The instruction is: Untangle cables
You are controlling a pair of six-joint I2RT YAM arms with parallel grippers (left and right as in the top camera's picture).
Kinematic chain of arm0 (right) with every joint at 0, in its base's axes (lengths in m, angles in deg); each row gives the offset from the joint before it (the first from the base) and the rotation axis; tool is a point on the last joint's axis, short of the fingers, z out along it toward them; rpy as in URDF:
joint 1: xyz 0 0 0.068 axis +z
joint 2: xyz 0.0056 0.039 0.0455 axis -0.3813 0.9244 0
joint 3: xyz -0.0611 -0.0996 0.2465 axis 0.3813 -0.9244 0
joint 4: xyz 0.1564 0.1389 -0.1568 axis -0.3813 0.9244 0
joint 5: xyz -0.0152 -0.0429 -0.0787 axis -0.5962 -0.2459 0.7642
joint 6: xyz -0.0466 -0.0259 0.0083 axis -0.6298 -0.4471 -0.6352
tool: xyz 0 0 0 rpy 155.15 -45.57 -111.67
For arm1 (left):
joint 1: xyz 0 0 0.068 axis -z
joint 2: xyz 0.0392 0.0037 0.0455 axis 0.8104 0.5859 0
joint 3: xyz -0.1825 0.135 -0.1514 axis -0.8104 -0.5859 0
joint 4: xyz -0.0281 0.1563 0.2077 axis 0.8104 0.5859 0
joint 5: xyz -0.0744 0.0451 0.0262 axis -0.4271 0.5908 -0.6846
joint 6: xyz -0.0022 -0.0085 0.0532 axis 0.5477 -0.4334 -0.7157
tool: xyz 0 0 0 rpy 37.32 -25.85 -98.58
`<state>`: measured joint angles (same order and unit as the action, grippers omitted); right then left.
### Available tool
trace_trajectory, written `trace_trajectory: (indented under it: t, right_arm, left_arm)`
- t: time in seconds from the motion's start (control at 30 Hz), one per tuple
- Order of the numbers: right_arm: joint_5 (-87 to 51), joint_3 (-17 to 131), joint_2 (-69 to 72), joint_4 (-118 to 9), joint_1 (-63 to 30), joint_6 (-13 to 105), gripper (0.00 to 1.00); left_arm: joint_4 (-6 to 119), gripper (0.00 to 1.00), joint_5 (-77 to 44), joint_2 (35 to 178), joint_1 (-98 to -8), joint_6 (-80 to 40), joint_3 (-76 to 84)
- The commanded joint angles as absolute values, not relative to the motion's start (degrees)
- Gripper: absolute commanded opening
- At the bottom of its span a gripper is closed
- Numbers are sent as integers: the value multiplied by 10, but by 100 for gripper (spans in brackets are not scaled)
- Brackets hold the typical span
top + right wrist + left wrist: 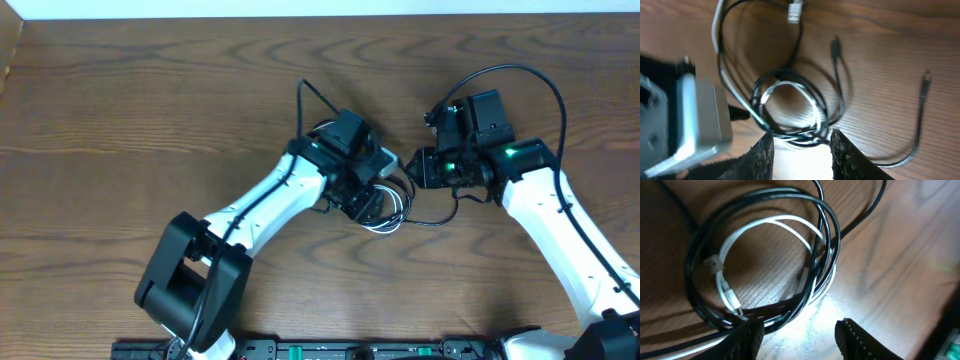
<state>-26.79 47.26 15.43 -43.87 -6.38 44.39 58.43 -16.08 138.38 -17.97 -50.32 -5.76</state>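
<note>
The black cable (832,235) and the white cable (771,221) lie wound together in one coil at the middle of the worktop (150,100), between the two arms. The left claw (799,339) stands parted over the coil's edge, gripping nothing (one finger overlaps the strands). The right claw (801,157) is parted too, with the coil's rim just at its tips. Two black plug ends (926,77) trail free of the coil.

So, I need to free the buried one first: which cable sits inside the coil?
The white cable: its pale loop lies mostly within the dark turns of the black cable, which ring it on the outside.
</note>
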Motion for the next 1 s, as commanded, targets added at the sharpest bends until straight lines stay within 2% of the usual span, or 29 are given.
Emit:
trace_trajectory:
  t: [0.0, 0.17, 0.57, 0.83, 0.97]
  right_arm:
    - [-226, 476, 149, -434, -76, 457, 34]
    - [-209, 476, 149, -430, -78, 457, 34]
    - [-191, 476, 149, -435, -79, 457, 35]
    - [-184, 476, 149, -435, -79, 457, 38]
    - [-155, 476, 149, -436, -79, 457, 42]
  left_arm:
    - [574, 49, -115, 1395, -161, -524, -74]
    - [546, 42, -116, 1436, -157, -512, -74]
    - [508, 41, -141, 1478, -157, -477, -73]
    - [586, 42, -182, 1477, -159, -518, -40]
    - [644, 48, -221, 1477, -158, -562, -24]
